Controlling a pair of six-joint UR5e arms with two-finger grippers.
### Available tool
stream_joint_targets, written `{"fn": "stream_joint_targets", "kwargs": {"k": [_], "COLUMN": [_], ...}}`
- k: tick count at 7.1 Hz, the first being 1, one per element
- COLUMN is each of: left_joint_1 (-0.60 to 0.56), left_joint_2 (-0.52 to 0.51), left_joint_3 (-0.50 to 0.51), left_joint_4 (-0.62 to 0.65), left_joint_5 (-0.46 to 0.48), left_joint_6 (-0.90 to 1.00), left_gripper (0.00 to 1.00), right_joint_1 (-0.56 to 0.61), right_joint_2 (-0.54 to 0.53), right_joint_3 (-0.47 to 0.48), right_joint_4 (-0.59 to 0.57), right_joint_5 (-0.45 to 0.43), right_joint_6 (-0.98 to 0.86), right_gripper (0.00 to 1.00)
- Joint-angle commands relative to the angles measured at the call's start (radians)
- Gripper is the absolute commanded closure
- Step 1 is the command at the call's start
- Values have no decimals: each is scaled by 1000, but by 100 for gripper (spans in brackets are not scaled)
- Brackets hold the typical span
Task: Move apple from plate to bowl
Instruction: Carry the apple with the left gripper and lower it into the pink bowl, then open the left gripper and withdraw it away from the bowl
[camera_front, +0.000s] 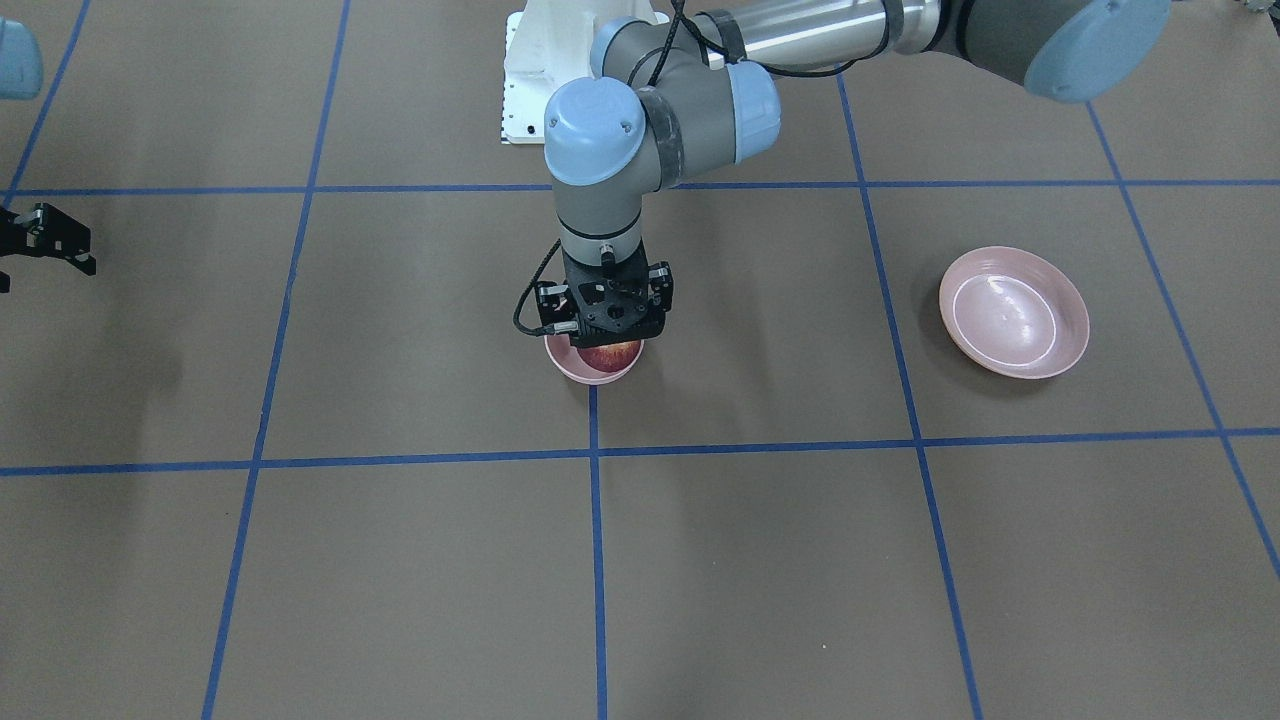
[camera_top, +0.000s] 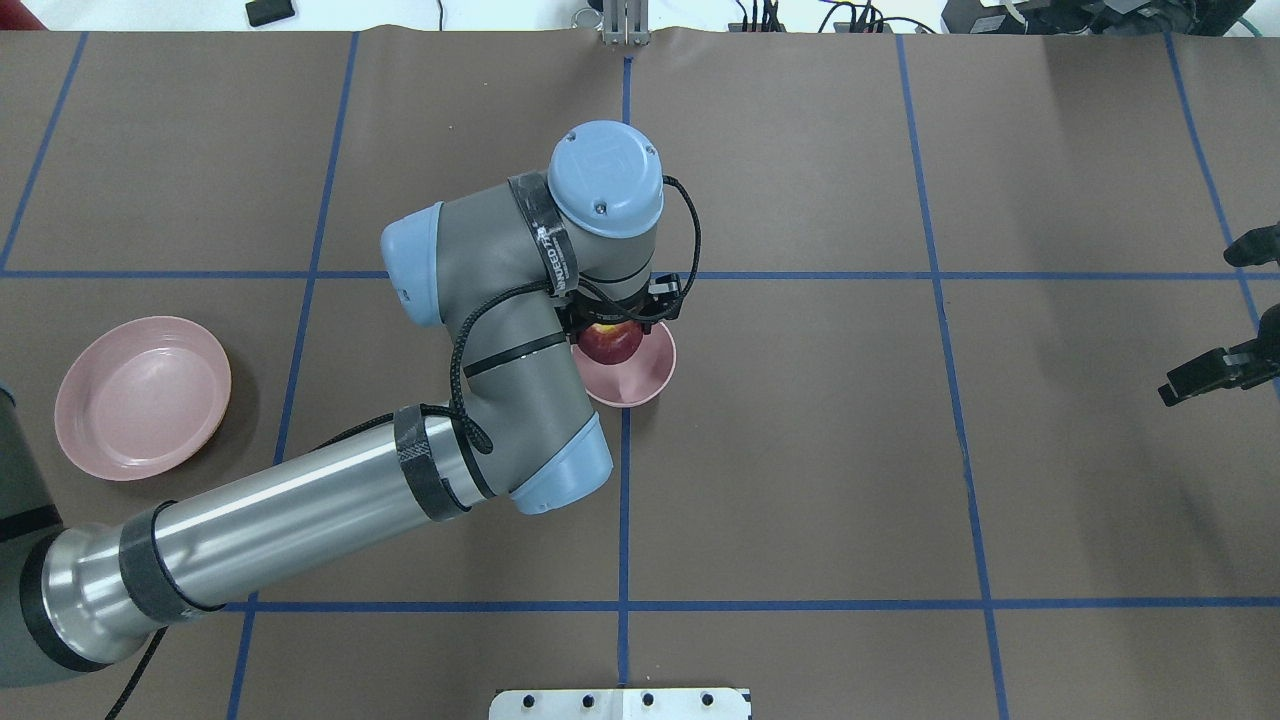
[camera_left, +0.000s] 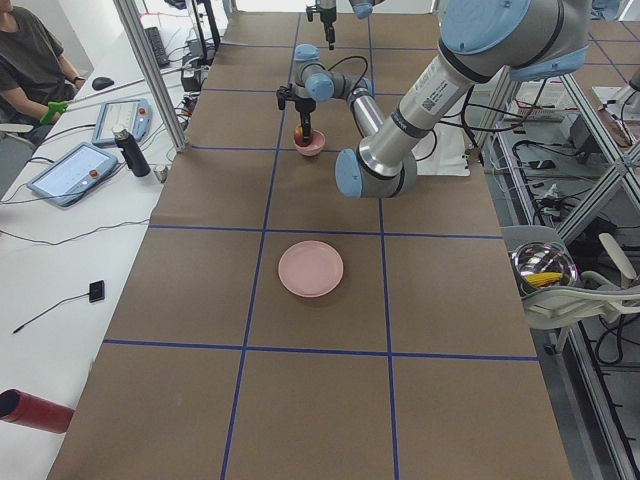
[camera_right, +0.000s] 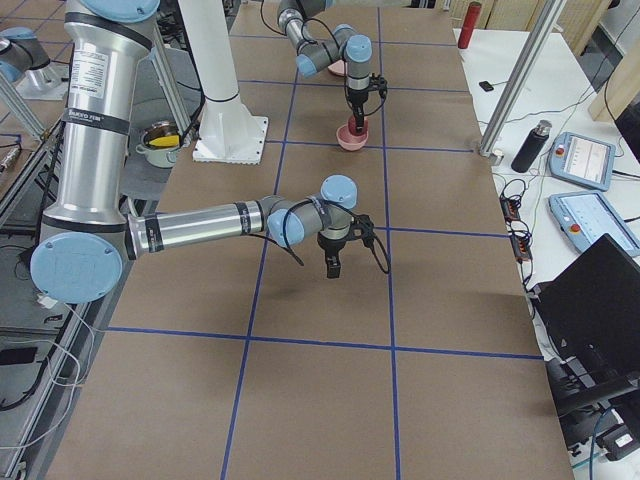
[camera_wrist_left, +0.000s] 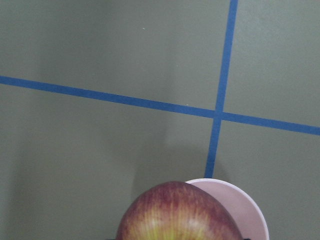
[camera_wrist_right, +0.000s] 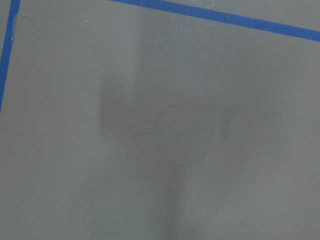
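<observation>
My left gripper (camera_front: 607, 343) points straight down over the small pink bowl (camera_front: 592, 372) at the table's middle. It is shut on the dark-red apple (camera_front: 611, 355), which is held up at the bowl's rim. The overhead view shows the apple (camera_top: 612, 343) under the wrist at the bowl's far side (camera_top: 640, 378). The left wrist view shows the apple's top (camera_wrist_left: 175, 215) with the bowl rim (camera_wrist_left: 247, 210) behind it. The wide pink plate (camera_front: 1013, 312) lies empty towards the robot's left (camera_top: 143, 396). My right gripper (camera_top: 1215, 372) hangs open and empty far on the robot's right.
Blue tape lines (camera_front: 594, 520) divide the brown table cover into squares. The robot's white base plate (camera_front: 525, 80) is behind the bowl. The left arm's forearm (camera_top: 300, 520) stretches across the table behind the plate. The right wrist view shows only bare table cover.
</observation>
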Motion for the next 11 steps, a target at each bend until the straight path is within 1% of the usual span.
{"fn": "stream_joint_targets", "kwargs": {"k": [1, 2, 3, 4, 5, 6, 7, 8, 9, 10, 11], "left_joint_1": [11, 12, 11, 12, 9, 5, 2, -14, -35, -66, -113], "left_joint_2": [-2, 4, 21, 51, 84, 186, 336, 466, 603, 766, 900], "left_joint_3": [6, 11, -1, -3, -58, -187, -394, -579, -691, -760, -758], "left_joint_4": [-10, -20, -67, -170, -169, -151, -85, -3, 27, -72, -221], "left_joint_5": [0, 2, 2, 5, 6, 6, 5, 5, 8, 2, -1], "left_joint_6": [7, 12, 6, 0, 7, 16, 79, 202, 252, 351, 439], "left_gripper": [100, 3, 2, 2, 2, 2, 2, 2, 2, 2, 2], "right_joint_1": [0, 0, 0, 0, 0, 0, 0, 3, 6, 12, 23], "right_joint_2": [-1, -1, 1, 1, 1, 1, -1, -1, -2, -14, -16], "right_joint_3": [0, -2, -2, -3, -3, -3, -3, -3, -2, -2, -2], "right_joint_4": [0, 0, 0, 0, 0, 0, 0, 0, 0, 2, 2], "right_joint_5": [9, 11, 11, 11, 11, 11, 11, 9, 9, 3, 1], "right_joint_6": [0, -1, 0, 0, 0, 0, 0, 0, 0, -1, -3], "right_gripper": [0, 0, 0, 0, 0, 0, 0, 0, 0, 0, 0]}}
